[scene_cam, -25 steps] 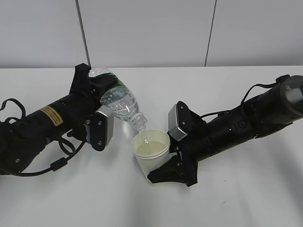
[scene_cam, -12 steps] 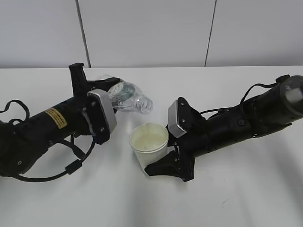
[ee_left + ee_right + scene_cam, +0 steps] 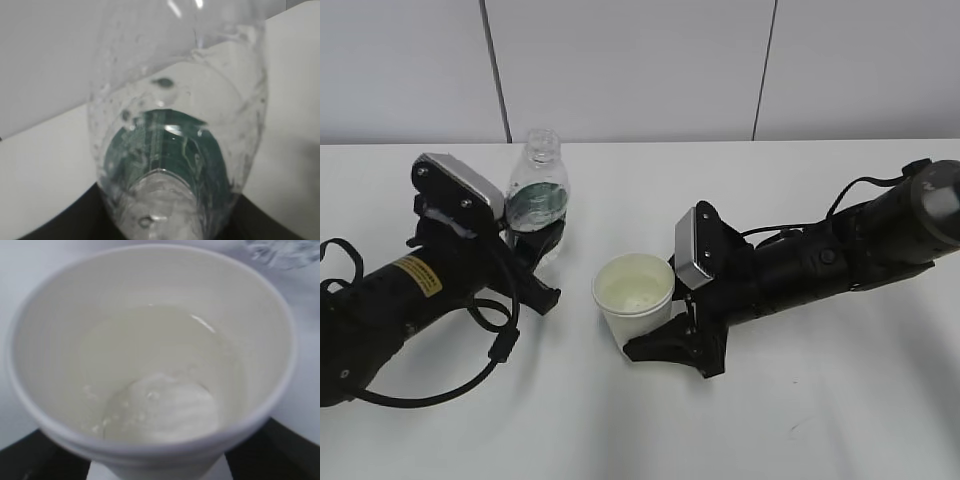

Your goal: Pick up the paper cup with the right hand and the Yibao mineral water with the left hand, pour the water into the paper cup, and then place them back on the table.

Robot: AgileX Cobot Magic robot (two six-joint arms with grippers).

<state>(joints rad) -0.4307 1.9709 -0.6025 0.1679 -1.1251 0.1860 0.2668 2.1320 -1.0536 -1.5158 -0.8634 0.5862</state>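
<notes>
The clear ribbed water bottle (image 3: 536,190) with its dark green label stands upright, uncapped, at the left of the white table (image 3: 800,420). My left gripper (image 3: 542,262) is shut on its lower body. In the left wrist view the bottle (image 3: 175,150) fills the frame between the black fingers. The white paper cup (image 3: 636,305) is upright at the middle with water in it. My right gripper (image 3: 655,345) is shut on the cup's lower part. In the right wrist view the cup (image 3: 150,365) shows water pooled in its bottom.
A grey panelled wall (image 3: 640,60) runs behind the table's far edge. Black cables (image 3: 490,350) loop beside the left arm and along the right arm (image 3: 860,190). A small dark scuff (image 3: 798,428) marks the table at the front right.
My left gripper has swung the bottle from tilted over the cup to upright and moved it left and down. The pouring has stopped. The cup and right gripper have barely moved.
</notes>
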